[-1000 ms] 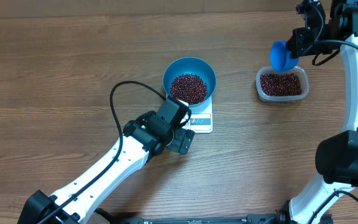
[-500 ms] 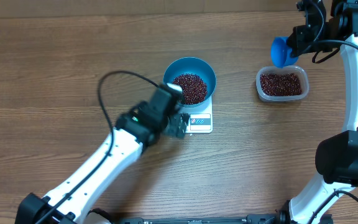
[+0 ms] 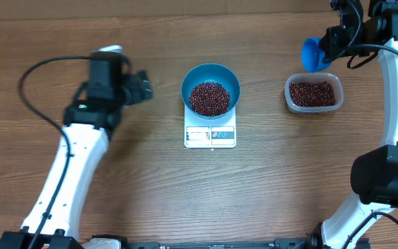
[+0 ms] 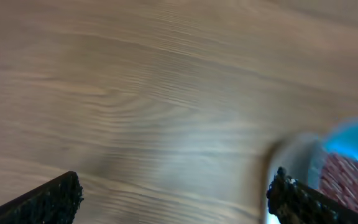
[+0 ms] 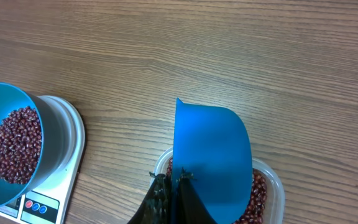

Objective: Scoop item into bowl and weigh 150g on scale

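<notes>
The blue bowl (image 3: 211, 69) sits on the white scale (image 3: 210, 135) at mid-table, holding a heap of red-brown beans (image 3: 209, 98). My left gripper (image 3: 144, 88) hangs open and empty over bare wood to the bowl's left. In the blurred left wrist view the left gripper (image 4: 176, 190) has wide-apart fingers, with the bowl (image 4: 353, 134) at the right edge. My right gripper (image 3: 330, 45) is shut on the handle of a blue scoop (image 3: 311, 55) held above the clear tub (image 3: 287, 93). The right wrist view shows the right gripper (image 5: 171, 177) pinching the scoop (image 5: 213, 162), whose hollow faces away.
The clear tub (image 5: 277, 186) at the right holds more beans (image 5: 258, 193). The bowl (image 5: 5, 102) and scale (image 5: 61, 155) lie to its left. The left arm's black cable (image 3: 40, 69) loops over the table's left side.
My left arm has swung from the scale's front edge up and far to the left, staying open. The right arm and scoop have hardly moved.
</notes>
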Controlling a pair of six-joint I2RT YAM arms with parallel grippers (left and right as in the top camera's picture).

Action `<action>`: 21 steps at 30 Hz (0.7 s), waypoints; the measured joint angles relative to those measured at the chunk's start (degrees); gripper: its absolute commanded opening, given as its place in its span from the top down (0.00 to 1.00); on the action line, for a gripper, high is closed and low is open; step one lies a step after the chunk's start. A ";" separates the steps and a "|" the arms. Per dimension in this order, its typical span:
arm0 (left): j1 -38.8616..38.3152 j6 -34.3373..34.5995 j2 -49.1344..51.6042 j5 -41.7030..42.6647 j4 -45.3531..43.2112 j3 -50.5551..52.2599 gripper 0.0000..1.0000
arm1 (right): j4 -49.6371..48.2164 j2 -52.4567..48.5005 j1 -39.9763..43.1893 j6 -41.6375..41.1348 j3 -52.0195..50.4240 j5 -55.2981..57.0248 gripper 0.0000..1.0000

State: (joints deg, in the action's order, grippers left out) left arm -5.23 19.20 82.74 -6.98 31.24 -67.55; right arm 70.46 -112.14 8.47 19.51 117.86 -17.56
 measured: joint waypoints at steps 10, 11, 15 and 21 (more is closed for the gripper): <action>4.85 1.49 0.00 -0.17 0.24 0.00 0.00 | 2.54 0.00 0.02 0.02 0.00 0.07 0.96; 4.85 1.53 0.00 -0.17 0.22 0.00 0.00 | 3.28 0.00 0.02 0.02 0.00 0.52 0.96; 4.85 1.70 0.00 -0.15 1.88 -0.02 0.01 | 6.03 0.00 0.00 0.02 0.00 2.78 0.96; 4.09 -2.84 0.02 8.50 9.64 -0.13 0.02 | 7.61 0.00 0.02 0.04 0.00 5.11 0.96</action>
State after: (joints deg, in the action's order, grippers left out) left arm -1.15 16.36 82.76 1.52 40.88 -67.68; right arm 78.06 -112.14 8.49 19.55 117.86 -12.45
